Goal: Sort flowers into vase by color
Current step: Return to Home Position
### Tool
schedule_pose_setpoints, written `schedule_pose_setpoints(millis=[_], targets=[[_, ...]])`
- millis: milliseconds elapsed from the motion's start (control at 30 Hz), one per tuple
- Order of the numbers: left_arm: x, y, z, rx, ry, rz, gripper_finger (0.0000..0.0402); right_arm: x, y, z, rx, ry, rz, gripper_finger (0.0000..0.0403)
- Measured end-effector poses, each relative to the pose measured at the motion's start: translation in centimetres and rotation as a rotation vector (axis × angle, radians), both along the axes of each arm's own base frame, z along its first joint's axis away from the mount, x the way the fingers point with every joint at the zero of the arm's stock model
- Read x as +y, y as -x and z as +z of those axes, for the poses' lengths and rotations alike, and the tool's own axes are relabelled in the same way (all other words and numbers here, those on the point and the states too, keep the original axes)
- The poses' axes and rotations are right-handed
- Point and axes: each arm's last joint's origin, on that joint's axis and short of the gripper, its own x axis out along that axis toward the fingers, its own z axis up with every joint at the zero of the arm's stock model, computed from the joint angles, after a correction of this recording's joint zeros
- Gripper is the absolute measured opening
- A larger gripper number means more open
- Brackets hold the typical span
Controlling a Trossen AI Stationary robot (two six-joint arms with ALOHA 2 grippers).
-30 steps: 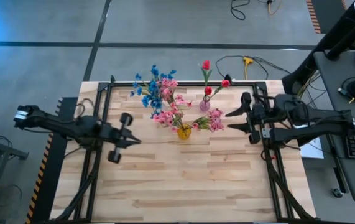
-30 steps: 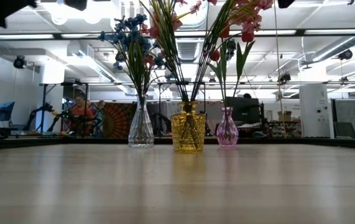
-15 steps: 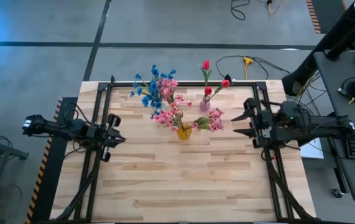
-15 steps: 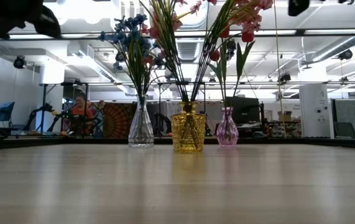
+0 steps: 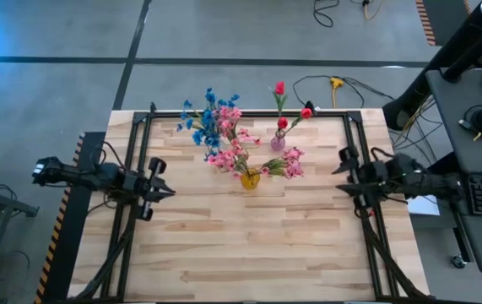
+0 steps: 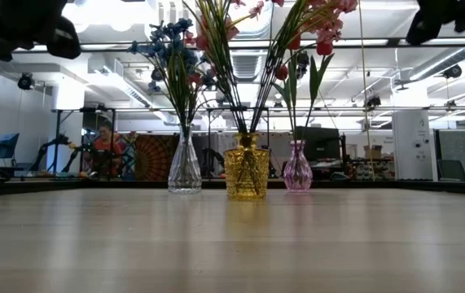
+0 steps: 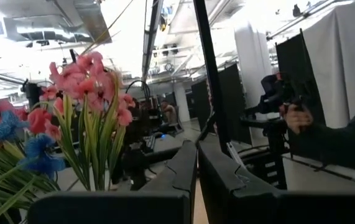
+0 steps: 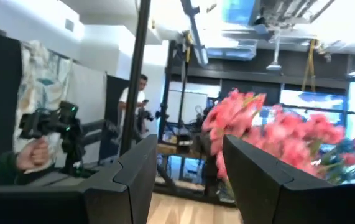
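Clock read on the overhead view, 12 at the far edge of the tabletop [image 5: 249,253].

- 9 o'clock edge: left gripper [image 5: 165,191] hangs over the tabletop's rim and points toward 3. In its wrist view the jaws of the left gripper [image 7: 197,168] are drawn together to a thin slit, with nothing between them. Beyond them, a person's hand [image 7: 297,116] holds a dark device.
- 11 o'clock: blue flowers [image 5: 200,122] stand in the clear vase [image 6: 185,167], leftmost of three in the level view. The stems are upright and the blossoms [image 6: 167,41] fan out above.
- Just toward 12 from centre: pink flowers [image 5: 232,143] fill the yellow vase [image 5: 250,179]. The sprays spread toward 10 and toward 3. In the level view the yellow vase [image 6: 246,172] sits between the other two, just beside each.
- 12 to 1 o'clock: red tulips [image 5: 281,101] stand in the violet vase [image 5: 278,142], stems leaning apart. The violet vase [image 6: 297,171] is rightmost in the row, with one red bud [image 6: 282,72] showing among the stems.
- All flowers are in vases, one colour to each.
- 3 o'clock edge: right gripper [image 5: 339,171] is over the rim and points toward 9. Its wrist view shows the jaws of the right gripper [image 8: 189,168] partly open and empty, with pink blossoms in the gap beyond.
- Room behind: a seated person in orange [image 6: 106,146] far off.
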Motion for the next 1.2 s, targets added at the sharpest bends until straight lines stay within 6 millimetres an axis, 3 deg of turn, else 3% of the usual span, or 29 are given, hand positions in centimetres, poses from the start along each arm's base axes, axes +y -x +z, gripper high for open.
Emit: schedule_pose_setpoints(millis=[167,233,467,1200], targets=[[0.0,-0.2,-0.3,0.036,-0.003,-0.002,0.0000,0.0,-1.3,-3.3,0.028,0.052,0.008,0.0176],[-0.1,-0.2,-0.4,0.048,0.002,-0.003,0.0000,0.0,-1.6,-3.7,0.066,0.111,0.001,0.0176],[-0.1,-0.6,-0.6,0.087,-0.004,-0.002,0.0000,0.0,-2.1,-4.2,0.096,0.229,-0.022,0.0176],[-0.2,-1.2,-1.2,0.158,-0.017,0.003,0.0000,0.0,-2.7,-4.8,0.199,0.096,0.024,0.0176]])
